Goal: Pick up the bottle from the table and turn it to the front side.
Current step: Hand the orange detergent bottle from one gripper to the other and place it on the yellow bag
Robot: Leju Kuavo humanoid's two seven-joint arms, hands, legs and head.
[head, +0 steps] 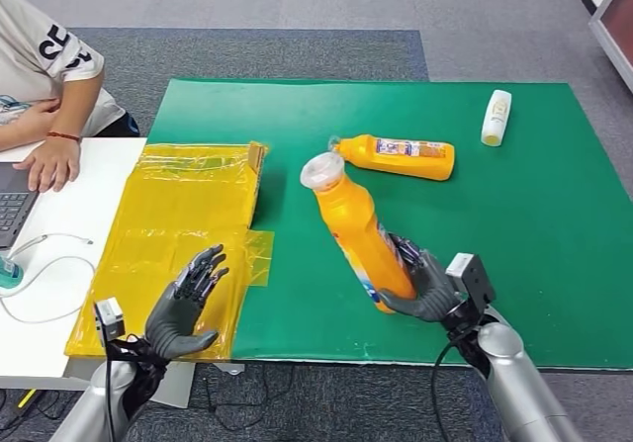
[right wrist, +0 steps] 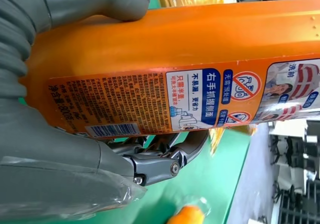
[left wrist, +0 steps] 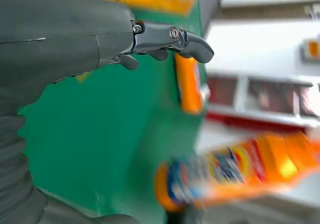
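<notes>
- A tall orange plastic bottle with a white cap (head: 358,232) is held at its lower end by the right robot hand (head: 421,284), tilted with the cap leaning away and to the left, above the near part of the green mat (head: 537,215).
- In the right wrist view, its printed label with a barcode is seen, thumb on one side and fingers (right wrist: 162,159) on the other.
- The left robot hand (head: 183,309) is held with its fingers spread and nothing in it, over a cardboard box wrapped in yellow tape.
- A second orange bottle (head: 396,155) is laid flat on the mat farther back; a small white bottle (head: 497,117) is laid near the far right corner.
- The mat is spread over the counter; beside it, a white desk (head: 67,254) carries cables and a laptop, with a seated person's hand (head: 52,160) resting there.
- Grey carpet (head: 299,7) covers the floor.
</notes>
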